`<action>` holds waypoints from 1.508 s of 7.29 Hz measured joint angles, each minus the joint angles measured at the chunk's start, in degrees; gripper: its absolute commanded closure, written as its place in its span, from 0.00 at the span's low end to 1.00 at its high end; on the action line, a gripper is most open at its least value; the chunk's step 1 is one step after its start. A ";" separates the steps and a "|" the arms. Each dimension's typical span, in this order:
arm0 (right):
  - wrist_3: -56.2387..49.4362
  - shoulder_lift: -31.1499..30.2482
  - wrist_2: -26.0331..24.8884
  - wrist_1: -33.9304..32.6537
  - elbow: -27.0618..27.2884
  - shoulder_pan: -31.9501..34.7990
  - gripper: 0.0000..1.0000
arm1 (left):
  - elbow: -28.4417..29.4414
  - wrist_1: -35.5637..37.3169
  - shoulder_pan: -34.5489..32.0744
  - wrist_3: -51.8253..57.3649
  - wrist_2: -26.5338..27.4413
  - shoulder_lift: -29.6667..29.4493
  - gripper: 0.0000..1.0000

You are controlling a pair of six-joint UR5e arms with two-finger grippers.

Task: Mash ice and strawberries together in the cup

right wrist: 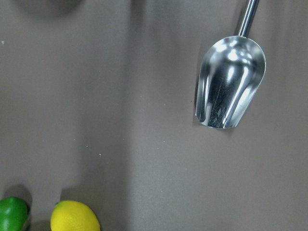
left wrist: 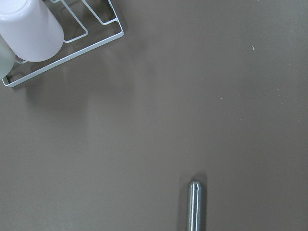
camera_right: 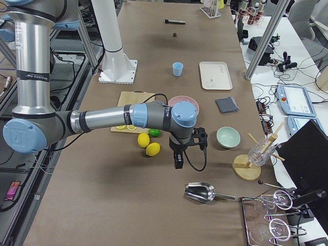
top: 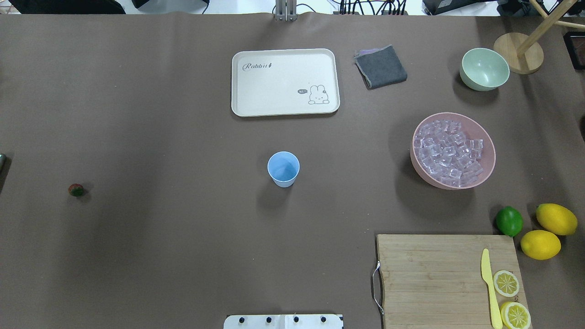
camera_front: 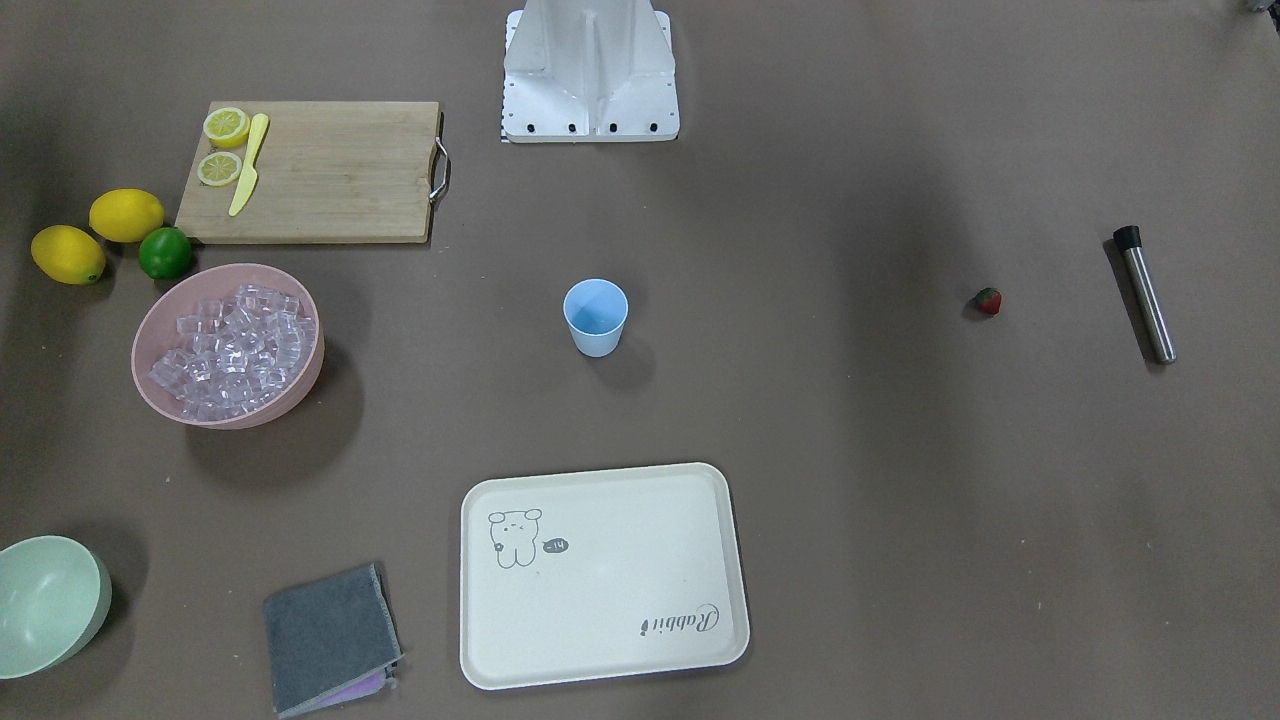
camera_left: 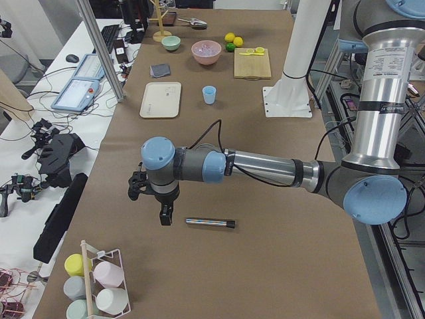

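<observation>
The pale-blue cup [top: 283, 168] stands upright and empty at the table's middle. The ice [top: 450, 153] fills a pink bowl [top: 489, 137] on the robot's right. The strawberry [top: 76, 190] lies alone far to the robot's left. A steel muddler rod [camera_front: 1145, 294] lies beyond it, and its tip shows in the left wrist view [left wrist: 194, 204]. My left gripper [camera_left: 164, 216] hangs well above the table beside the rod; I cannot tell if it is open. My right gripper [camera_right: 178, 163] hangs over the table's right end, between the lemons and a metal scoop [right wrist: 230, 84]; I cannot tell its state.
A cutting board [top: 450, 278] holds a yellow knife and lemon halves. Two lemons [top: 540, 244] and a lime [top: 509, 220] lie beside it. A cream tray [top: 285, 82], grey cloth [top: 380, 66] and pale-green bowl [top: 484, 69] sit at the far side. A cup rack [camera_left: 99, 282] stands at the left end.
</observation>
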 measured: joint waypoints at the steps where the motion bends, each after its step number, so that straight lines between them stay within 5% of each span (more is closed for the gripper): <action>1: 0.03 0.11 -0.08 -0.01 0.00 0.00 0.00 | 0.00 0.01 -0.02 0.00 0.00 -0.08 0.02; 11: -1.39 1.61 -0.84 5.17 1.26 -1.00 0.00 | -0.23 0.25 -0.03 -0.09 0.26 -2.41 0.02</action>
